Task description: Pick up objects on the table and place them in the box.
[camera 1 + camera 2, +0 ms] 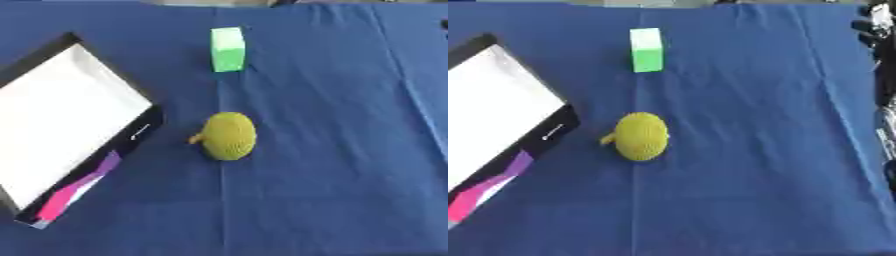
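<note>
Item: robot arm point(883, 75), seen in part along the right edge of the right eye view. Finish: mostly black, with lighter silver-grey patches near the top and lower down. Shape and finer detail too blurred to tell.

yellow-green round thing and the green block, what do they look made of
The yellow-green round thing looks like crocheted or knitted yarn: a matte, finely bumpy surface with a small nub at its left side. The green block looks smooth and matte with flat faces and crisp edges, perhaps foam, painted wood or plastic; the look leaves that open.
</note>
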Robot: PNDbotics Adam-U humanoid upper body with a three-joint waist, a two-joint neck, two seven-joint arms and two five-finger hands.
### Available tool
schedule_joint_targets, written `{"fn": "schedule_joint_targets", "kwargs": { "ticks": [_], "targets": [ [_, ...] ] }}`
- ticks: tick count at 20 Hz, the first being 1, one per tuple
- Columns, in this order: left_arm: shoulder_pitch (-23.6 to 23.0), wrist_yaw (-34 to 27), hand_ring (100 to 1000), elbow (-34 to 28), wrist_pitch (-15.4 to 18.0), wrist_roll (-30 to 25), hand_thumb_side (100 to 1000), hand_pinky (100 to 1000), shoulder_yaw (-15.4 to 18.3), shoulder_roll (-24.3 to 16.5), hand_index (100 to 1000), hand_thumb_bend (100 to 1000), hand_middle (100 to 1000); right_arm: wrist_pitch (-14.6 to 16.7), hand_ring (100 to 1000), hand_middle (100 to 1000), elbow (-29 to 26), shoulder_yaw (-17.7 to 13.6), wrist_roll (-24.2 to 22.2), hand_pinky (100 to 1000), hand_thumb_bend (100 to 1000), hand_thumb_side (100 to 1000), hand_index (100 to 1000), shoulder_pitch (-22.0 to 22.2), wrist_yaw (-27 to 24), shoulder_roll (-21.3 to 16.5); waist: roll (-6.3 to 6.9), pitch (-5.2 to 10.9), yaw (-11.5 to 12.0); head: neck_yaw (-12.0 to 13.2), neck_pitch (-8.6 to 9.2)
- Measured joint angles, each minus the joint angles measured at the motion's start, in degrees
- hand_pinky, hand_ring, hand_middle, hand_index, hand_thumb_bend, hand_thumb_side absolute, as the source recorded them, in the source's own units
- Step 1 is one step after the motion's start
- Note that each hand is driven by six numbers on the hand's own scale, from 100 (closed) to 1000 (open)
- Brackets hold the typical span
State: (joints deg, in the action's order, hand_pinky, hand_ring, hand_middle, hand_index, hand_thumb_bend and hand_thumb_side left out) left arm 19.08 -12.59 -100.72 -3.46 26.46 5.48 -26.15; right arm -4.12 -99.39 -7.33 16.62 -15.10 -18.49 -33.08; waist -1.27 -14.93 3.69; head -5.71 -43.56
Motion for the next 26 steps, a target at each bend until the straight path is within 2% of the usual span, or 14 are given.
{"fn": "schedule_joint_targets", "kwargs": {
  "ticks": [11,14,21,25,26],
  "targets": [
    [-0.2,0.0,776,0.0,0.0,0.2,610,761,0.0,0.0,830,660,656,-0.2,818,790,0.0,0.2,-0.2,920,100,683,922,-0.2,0.0,-0.1,0.00,0.00,0.0,0.0,0.46],
    [-0.3,0.0,777,0.0,0.0,0.2,610,761,0.0,0.0,830,660,656,-0.5,822,793,0.1,0.4,-0.5,919,100,661,922,-1.3,0.6,-1.4,0.00,0.00,0.0,0.0,0.45],
    [-0.5,0.0,777,0.0,0.0,0.3,609,760,0.0,0.0,829,660,655,-2.4,845,825,2.4,2.2,-3.0,920,100,585,928,-8.2,4.9,-8.1,-0.02,0.47,0.1,-0.1,0.38],
    [-0.5,0.0,778,0.2,0.0,0.3,609,760,0.0,0.0,829,660,655,-3.8,864,851,5.7,4.6,-6.7,922,100,569,934,-13.9,8.8,-12.0,-0.02,0.79,0.1,-0.2,0.34],
    [-0.5,0.1,778,0.2,0.0,0.3,609,760,0.0,0.0,829,659,655,-4.3,875,864,6.7,5.3,-8.0,923,100,539,935,-15.4,9.9,-12.8,-0.02,0.87,0.1,-0.3,0.33]
  ]
}}
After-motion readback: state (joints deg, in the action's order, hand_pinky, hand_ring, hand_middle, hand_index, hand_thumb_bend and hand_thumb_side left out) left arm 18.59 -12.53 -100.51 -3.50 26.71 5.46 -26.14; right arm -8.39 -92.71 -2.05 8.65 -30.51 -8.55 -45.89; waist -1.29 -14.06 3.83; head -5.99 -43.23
